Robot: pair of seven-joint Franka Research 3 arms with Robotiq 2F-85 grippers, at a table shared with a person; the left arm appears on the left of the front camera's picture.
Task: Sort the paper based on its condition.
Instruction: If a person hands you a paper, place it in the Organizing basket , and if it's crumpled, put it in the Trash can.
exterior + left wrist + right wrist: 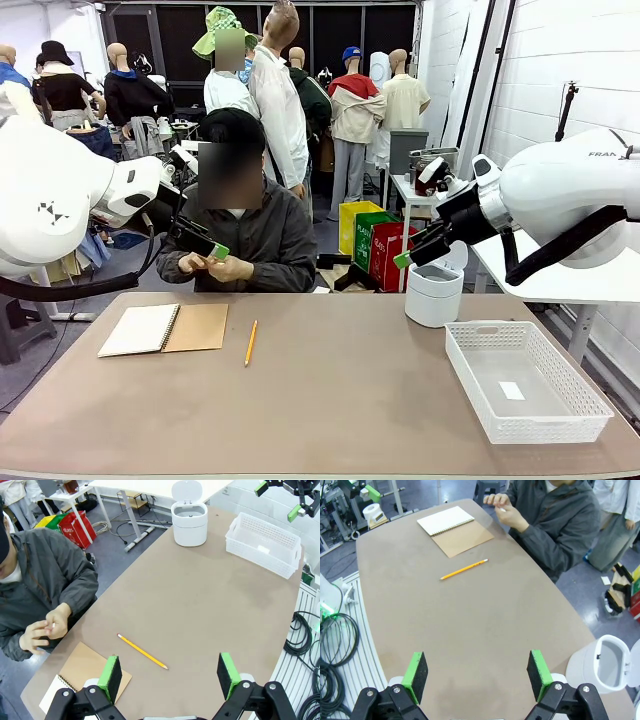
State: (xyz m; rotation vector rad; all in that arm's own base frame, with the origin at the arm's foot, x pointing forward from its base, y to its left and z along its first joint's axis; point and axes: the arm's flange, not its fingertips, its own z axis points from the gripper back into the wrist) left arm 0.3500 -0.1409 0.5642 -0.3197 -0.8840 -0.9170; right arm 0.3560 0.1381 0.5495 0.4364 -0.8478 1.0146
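Observation:
The person across the table holds a small white scrap of paper between both hands; its condition is too small to tell. A small white slip lies flat in the white mesh basket. My left gripper hangs open and empty over the table's left end, above the pencil and notebook. My right gripper is open and empty too, high over the right half. In the front view the left gripper is in front of the person, and the right gripper is above the bin.
An open spiral notebook with a tan cover lies at the far left, a yellow pencil beside it. A white lidded bin, its lid up, stands at the far right, with the basket nearer on the right.

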